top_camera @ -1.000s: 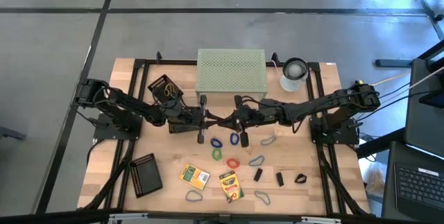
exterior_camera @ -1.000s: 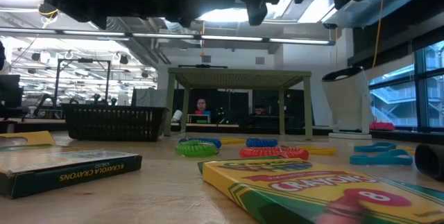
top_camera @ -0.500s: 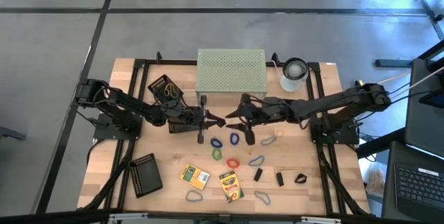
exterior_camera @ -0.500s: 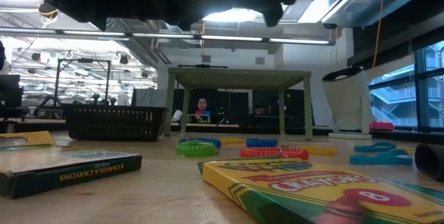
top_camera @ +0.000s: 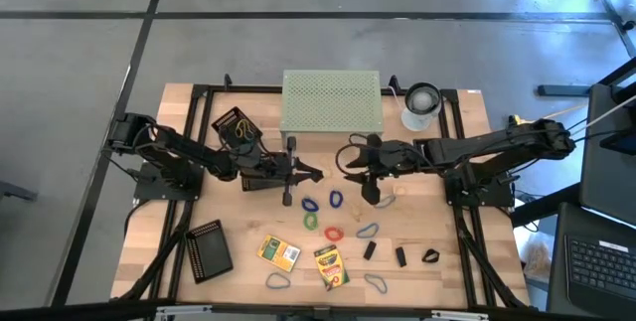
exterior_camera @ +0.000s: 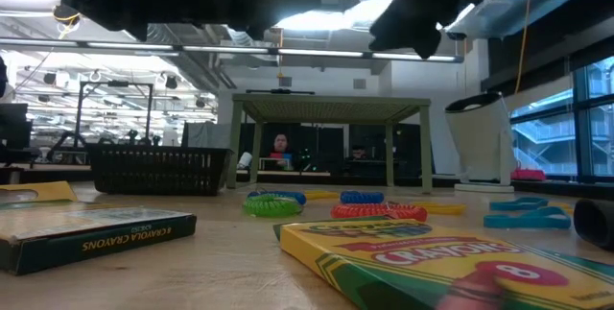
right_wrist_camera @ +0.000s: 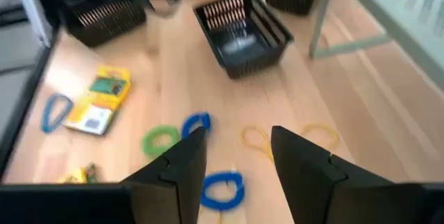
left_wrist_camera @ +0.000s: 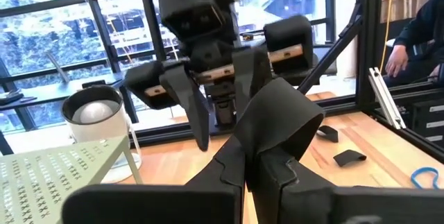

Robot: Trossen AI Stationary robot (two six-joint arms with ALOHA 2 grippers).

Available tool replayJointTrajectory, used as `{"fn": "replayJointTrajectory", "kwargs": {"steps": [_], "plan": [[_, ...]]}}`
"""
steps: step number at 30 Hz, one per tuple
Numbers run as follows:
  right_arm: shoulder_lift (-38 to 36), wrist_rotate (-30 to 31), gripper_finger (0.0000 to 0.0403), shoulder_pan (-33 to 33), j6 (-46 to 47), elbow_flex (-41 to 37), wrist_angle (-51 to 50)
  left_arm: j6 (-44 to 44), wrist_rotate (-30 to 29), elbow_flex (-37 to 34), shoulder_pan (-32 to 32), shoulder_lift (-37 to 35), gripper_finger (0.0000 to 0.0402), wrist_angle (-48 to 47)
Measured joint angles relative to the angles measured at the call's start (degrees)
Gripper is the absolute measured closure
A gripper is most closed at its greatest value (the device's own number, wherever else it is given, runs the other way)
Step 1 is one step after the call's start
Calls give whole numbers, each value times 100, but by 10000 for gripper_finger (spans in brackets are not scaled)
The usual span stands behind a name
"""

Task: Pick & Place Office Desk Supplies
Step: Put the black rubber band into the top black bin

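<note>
Above the table's middle my left gripper (top_camera: 314,174) (left_wrist_camera: 267,144) is held level, shut on a black band. My right gripper (top_camera: 356,174) (right_wrist_camera: 236,156) faces it from the right, tipped down, open and empty, above the rubber bands: blue (right_wrist_camera: 222,189) (top_camera: 336,200), blue (top_camera: 311,205), green (right_wrist_camera: 161,141) (top_camera: 311,221), red (top_camera: 333,233), tan (top_camera: 385,202). Two crayon boxes (top_camera: 279,252) (top_camera: 331,266) lie flat near the front edge. Black clips (top_camera: 370,249) (top_camera: 401,256) (top_camera: 430,255) lie at front right. More loops (top_camera: 277,281) (top_camera: 376,282) lie at the front.
The pale green perforated riser (top_camera: 331,102) stands at the far middle, and the white-grey cylinder (top_camera: 421,105) is to its right. Black mesh trays sit at front left (top_camera: 209,249) and far left (top_camera: 237,127). A black frame (top_camera: 199,92) rims the table.
My right gripper has drawn back from the left gripper toward the table's right edge and has tipped its fingers downward. My left gripper has kept still. Nothing on the table has moved.
</note>
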Motion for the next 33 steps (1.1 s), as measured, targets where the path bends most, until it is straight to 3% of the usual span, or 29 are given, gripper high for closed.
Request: {"fn": "replayJointTrajectory", "kwargs": {"steps": [3,6,10,16,27,33], "plan": [[46,286,246,59,19,0,-68,-190,-179,0,-2,-2,396,-58],[57,581,252,167,45,-3,-131,-807,-964,0,44,-16,396,-406],[76,604,260,319,45,-2,-149,-1150,-1494,2,326,-198,399,-1683],[76,604,267,474,18,-2,-153,-2146,-1524,2,976,-610,397,-3601],[76,605,268,524,-34,-2,-156,-2517,-1569,2,1659,-2487,399,-6639],[76,606,268,524,-134,-2,-157,-3378,-2496,2,1798,-3130,397,-8459]]}}
